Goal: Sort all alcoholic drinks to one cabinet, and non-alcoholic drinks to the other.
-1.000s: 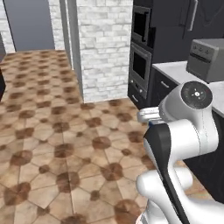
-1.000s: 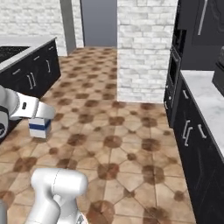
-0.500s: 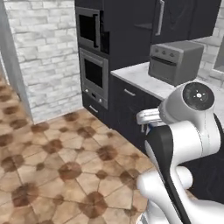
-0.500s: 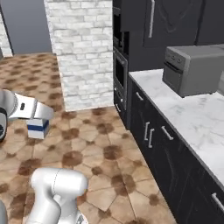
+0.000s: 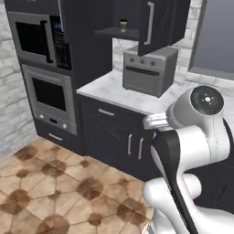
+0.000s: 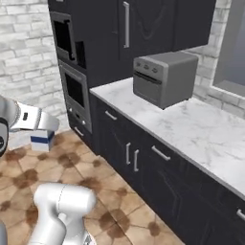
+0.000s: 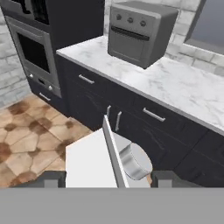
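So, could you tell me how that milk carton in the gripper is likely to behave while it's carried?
The milk carton looks like thin card, so a hard squeeze could probably dent it. Its flat sides likely give the gripper a steady, non-rolling hold. It seems small, so probably light.

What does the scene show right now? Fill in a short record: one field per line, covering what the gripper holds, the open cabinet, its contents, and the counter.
held: milk carton, white with a blue band, between the fingers of the gripper
cabinet: door swung open above the counter
shelf contents: coffee cup standing upright
counter: marble, with a grey toaster oven on it
left of counter: built-in oven with a microwave above
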